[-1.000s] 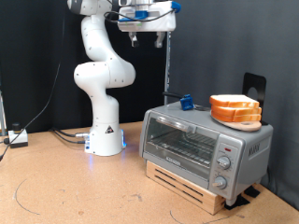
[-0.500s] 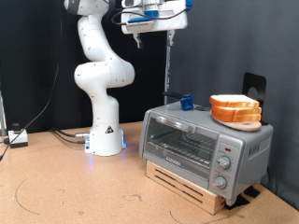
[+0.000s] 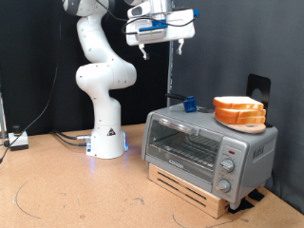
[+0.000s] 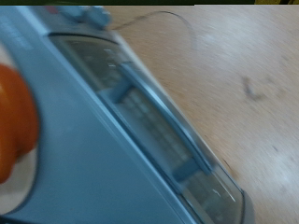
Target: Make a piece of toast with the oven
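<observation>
The silver oven [image 3: 204, 142] stands on a wooden slat base at the exterior view's right, its glass door closed. Three alike bread slices, the toast [image 3: 240, 106], lie stacked on a round beige plate [image 3: 237, 120] on the oven's top. My gripper [image 3: 160, 49] hangs high in the air, above and to the left of the oven, open and empty, fingers pointing down. The wrist view is blurred and shows the oven [image 4: 112, 131] from above, with the toast and the beige plate's edge [image 4: 14, 121] at one side.
A small blue object [image 3: 189, 104] sits on the oven's top near its back left corner. The white arm base [image 3: 106, 142] stands left of the oven. The wooden slat base [image 3: 190, 182] lifts the oven off the brown table [image 3: 85, 195]. A black stand [image 3: 256, 87] rises behind.
My gripper has moved to the exterior view's right, towards the space above the oven, and sunk slightly. The oven, plate and toast have not moved.
</observation>
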Controlling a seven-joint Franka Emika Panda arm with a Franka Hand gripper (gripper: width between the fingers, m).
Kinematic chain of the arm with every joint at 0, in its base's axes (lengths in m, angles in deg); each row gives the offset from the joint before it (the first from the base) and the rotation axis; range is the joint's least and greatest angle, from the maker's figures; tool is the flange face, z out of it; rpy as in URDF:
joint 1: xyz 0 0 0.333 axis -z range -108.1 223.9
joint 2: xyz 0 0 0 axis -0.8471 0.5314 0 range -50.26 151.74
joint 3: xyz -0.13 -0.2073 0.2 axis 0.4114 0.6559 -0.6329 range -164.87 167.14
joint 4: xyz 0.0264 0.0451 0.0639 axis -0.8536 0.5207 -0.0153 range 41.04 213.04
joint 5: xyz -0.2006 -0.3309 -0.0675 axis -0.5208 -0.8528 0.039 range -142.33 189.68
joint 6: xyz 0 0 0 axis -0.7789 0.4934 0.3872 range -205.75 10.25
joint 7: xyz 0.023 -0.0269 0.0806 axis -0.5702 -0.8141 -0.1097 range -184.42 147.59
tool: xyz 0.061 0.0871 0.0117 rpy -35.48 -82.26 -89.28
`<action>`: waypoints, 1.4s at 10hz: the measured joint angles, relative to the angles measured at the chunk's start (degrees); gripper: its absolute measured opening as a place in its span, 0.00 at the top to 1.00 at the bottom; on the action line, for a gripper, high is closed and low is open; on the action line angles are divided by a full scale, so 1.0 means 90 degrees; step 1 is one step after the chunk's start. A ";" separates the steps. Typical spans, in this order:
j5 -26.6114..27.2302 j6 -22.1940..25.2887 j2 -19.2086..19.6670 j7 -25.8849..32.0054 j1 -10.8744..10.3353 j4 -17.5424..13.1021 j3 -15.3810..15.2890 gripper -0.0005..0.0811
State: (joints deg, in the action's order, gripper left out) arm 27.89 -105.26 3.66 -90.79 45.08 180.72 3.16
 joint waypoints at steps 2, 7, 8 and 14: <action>0.0070 -0.0650 -0.0092 0.1644 -0.0367 0.0431 0.0562 0.01; 0.0329 0.0245 -0.0034 0.3014 -0.0850 0.0428 0.1164 0.01; 0.0368 0.0594 0.0056 0.3181 -0.0896 0.0379 0.1338 0.01; 0.0281 -0.0056 0.0489 0.3294 -0.0872 0.0615 0.1498 0.01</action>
State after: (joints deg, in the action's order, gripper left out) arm 30.42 -105.77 8.06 -61.14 37.23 186.26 16.64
